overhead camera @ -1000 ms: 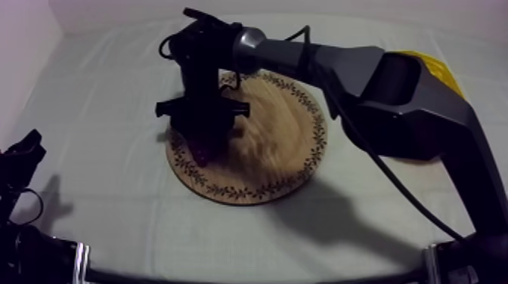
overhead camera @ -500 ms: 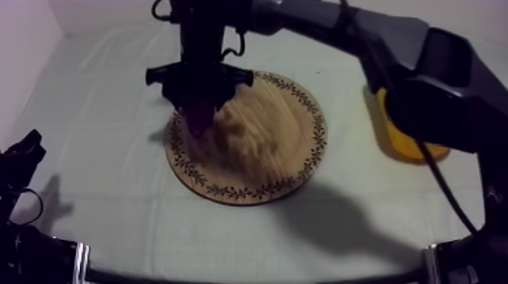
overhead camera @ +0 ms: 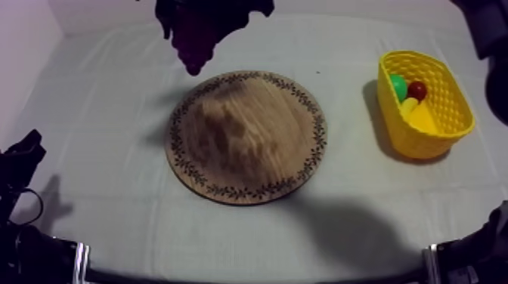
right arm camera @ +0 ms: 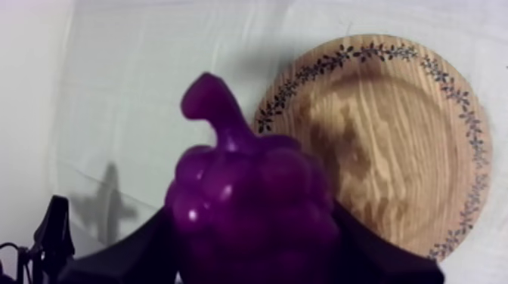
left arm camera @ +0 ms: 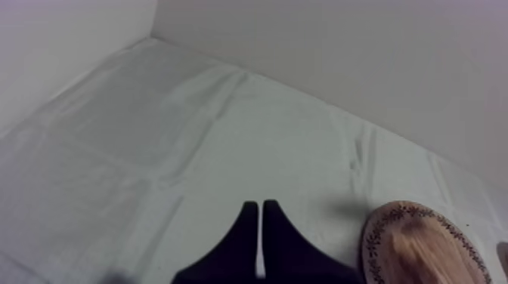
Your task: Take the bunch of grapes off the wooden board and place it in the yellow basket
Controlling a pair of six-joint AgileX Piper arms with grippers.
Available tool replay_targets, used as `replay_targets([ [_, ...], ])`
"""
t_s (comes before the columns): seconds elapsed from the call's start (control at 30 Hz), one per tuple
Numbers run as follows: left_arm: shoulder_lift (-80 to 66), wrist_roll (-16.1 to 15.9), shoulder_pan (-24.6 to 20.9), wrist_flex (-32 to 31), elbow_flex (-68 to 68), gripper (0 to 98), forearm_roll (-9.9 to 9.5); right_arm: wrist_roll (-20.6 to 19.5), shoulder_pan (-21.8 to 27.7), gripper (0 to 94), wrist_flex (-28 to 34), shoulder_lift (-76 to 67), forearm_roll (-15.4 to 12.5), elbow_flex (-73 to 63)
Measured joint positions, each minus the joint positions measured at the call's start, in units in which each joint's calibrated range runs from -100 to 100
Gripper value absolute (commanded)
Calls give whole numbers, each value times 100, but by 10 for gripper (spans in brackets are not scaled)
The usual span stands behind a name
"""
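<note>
My right gripper [right arm camera: 253, 253] is pinching the bunch of grapes [right arm camera: 249, 204], one black finger on each flank and the stem sticking out clear of them. A second ago that gripper was down on the left part of the round wooden board [overhead camera: 249, 143]. Now it is at the top edge of the top view, left of centre, and the grapes [overhead camera: 195, 45] hang from it well above the cloth, off the board's upper-left rim. The board is bare, so I judge the pick done and the grip sound.

What remains is the carry. The yellow basket [overhead camera: 423, 140] stands at the right of the frame, well apart from the board. It already holds a green fruit [overhead camera: 398, 84], a small red fruit [overhead camera: 416, 90] and a yellow one I take for the banana [overhead camera: 420, 115]. I need to swing right across the board and let go over the basket's open mouth.

My left gripper [left arm camera: 261, 205] has its fingers pressed together over bare cloth, far to the left of the board.
</note>
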Motion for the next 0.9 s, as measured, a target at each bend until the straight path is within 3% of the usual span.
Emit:
replay_targets([
  [0.37,0,0,0,0,0,0,0,276,328,313,-87,-819,141,1257],
  [0.9,0,0,0,0,0,0,0,1066,1781,313,-556,-2278,530,4058],
])
